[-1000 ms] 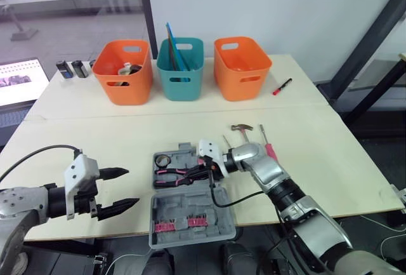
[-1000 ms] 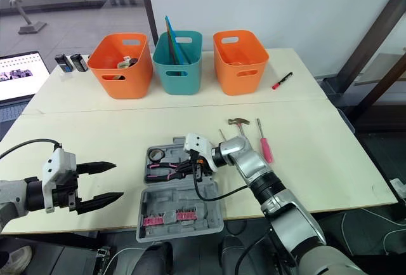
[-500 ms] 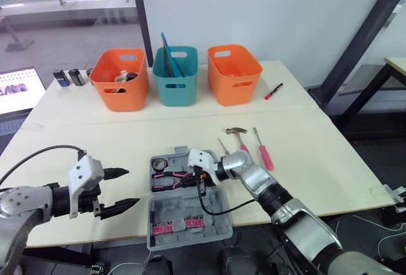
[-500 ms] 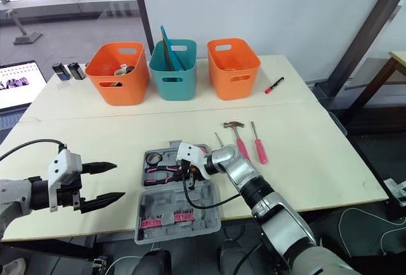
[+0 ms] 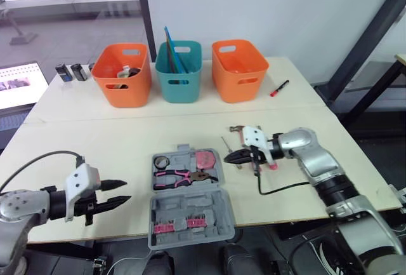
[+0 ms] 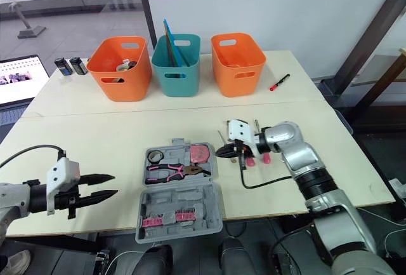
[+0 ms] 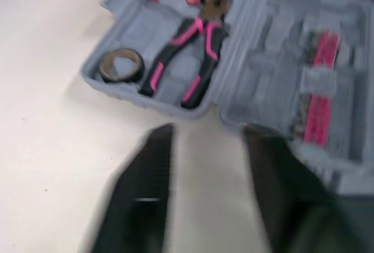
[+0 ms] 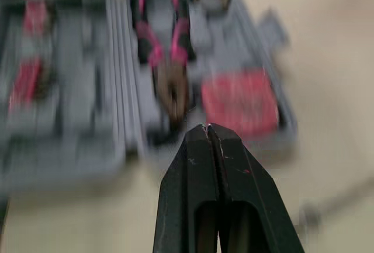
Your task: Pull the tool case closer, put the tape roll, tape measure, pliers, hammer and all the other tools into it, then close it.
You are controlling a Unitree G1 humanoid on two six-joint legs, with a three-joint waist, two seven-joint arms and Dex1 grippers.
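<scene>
- The tool case (image 5: 184, 206) lies open near the counter's (image 5: 95, 141) front edge, with tape roll (image 5: 161, 160), pliers (image 5: 182, 176) and tape measure (image 5: 205, 159) inside.
- Our right gripper (image 5: 229, 156), pressed together and empty, hovers just beside it; we should spread it wide and take the hammer (image 5: 236, 127) by its handle.
- Our left gripper (image 5: 120, 192) is narrowly parted, empty.
- Hammer and pink screwdriver (image 6: 266, 158) are mostly hidden behind the right wrist.

You are holding the left gripper (image 5: 127, 190), fingers parted, left of the tool case (image 5: 184, 206), and the right gripper (image 5: 227, 156), pinched together, right of it.
</scene>
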